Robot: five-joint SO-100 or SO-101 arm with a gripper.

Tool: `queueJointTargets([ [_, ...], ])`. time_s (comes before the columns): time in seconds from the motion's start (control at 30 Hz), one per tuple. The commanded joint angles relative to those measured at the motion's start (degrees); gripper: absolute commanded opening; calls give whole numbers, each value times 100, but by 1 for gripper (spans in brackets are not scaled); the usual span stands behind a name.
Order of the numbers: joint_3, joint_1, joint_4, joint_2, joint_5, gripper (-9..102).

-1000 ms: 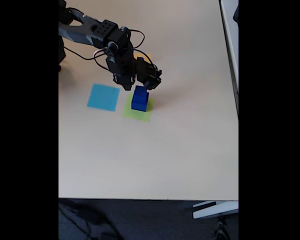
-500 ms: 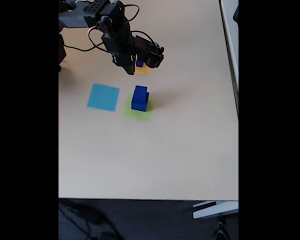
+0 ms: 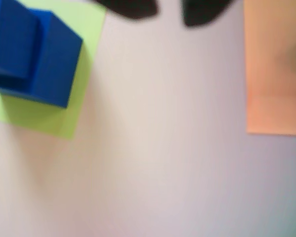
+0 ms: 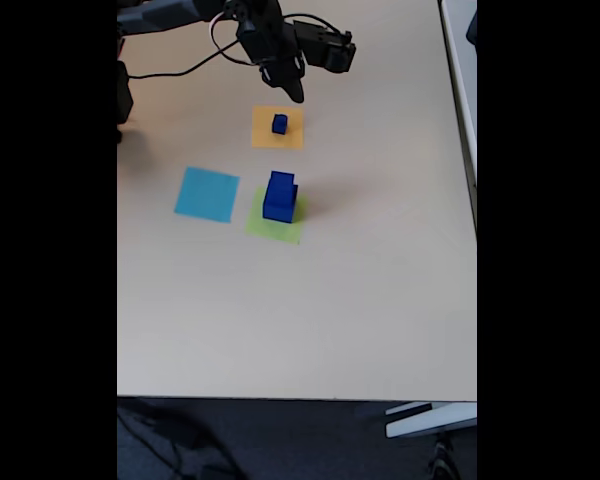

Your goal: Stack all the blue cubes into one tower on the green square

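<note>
Beige table (image 4: 310,320) near dark floor (image 4: 280,440)

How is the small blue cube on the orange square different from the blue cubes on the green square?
In the fixed view, the small cube is much smaller than the stacked cubes. It stands alone on the orange square, while the stacked cubes sit one upon another on the green square. The small cube lies nearer to the gripper, the stack farther away. All share the same dark blue colour.
</note>
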Motion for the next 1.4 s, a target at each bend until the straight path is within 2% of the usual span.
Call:
queueJointTargets([
  [0.0, 237, -62, -1450, 598, -1081, 0],
  [0.1, 431, -105, -2347, 598, -2083, 0],
  [0.27, 879, -229, -3217, 659, -2812, 0],
  [0.5, 1644, -624, -4632, 817, -3120, 0],
  [0.67, 1863, -729, -5203, 800, -3103, 0],
  [0.83, 2065, -712, -5194, 870, -2505, 1],
  [1.07, 2329, -738, -5133, 923, -2180, 1],
  [1.27, 2540, -800, -3894, 1072, -835, 3],
  [1.37, 2531, -782, -2681, 1143, 527, 0],
])
